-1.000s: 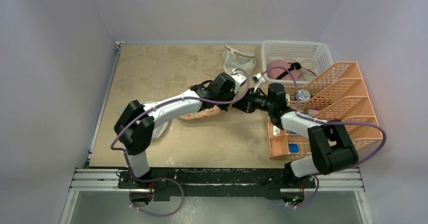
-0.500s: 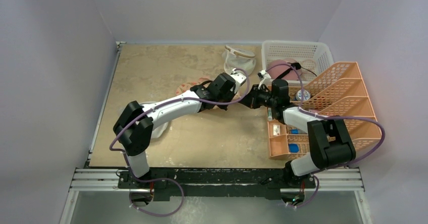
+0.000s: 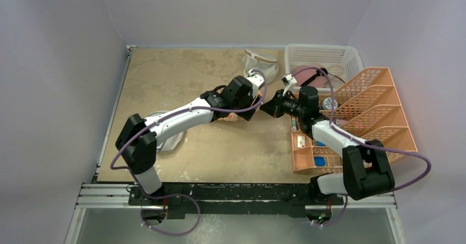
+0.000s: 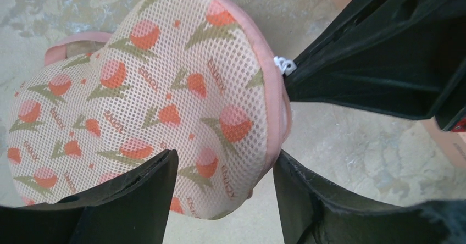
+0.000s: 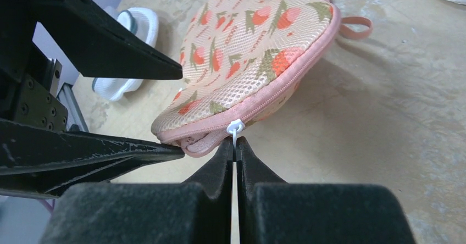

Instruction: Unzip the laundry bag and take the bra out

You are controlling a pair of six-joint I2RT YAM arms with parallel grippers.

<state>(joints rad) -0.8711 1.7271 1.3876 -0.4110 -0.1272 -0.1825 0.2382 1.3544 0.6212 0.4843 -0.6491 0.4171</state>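
Fingertips of the right gripper [image 5: 235, 151] were pressed flat together, pinching the white zip pull [image 5: 235, 127] at the near end of the bag [image 5: 250, 46]. Just beside the pull the bag's edge gaped a little. Along the rest of the side in view the pink zip ran closed.

The left gripper [image 4: 224, 159] stood wide open at that same end of the bag and held nothing. In the right wrist view one finger [image 5: 110, 46] hung above the bag, apart from it. The other [image 5: 93, 150] lay low, its tip just beside the gaping edge. In the left wrist view the bag's end sat between the two spread fingers, and the right gripper met it from the side.

The bag's near end was held up off the table [image 3: 176, 73] by the zip pull, printed side up. A pink loop [image 5: 357, 27] stuck out at its far end. What the bag held could not be made out through the mesh.

A round white pouch [image 5: 129, 29] with dark trim lay apart from the bag, on the left arm's side. From above, most of the bag was hidden under the left arm. A white mesh pouch [image 3: 261, 62] sat near the bag, toward the back. A white basket [image 3: 308, 49] and an orange rack [image 3: 379, 98] stood farther from it, on the right arm's side.
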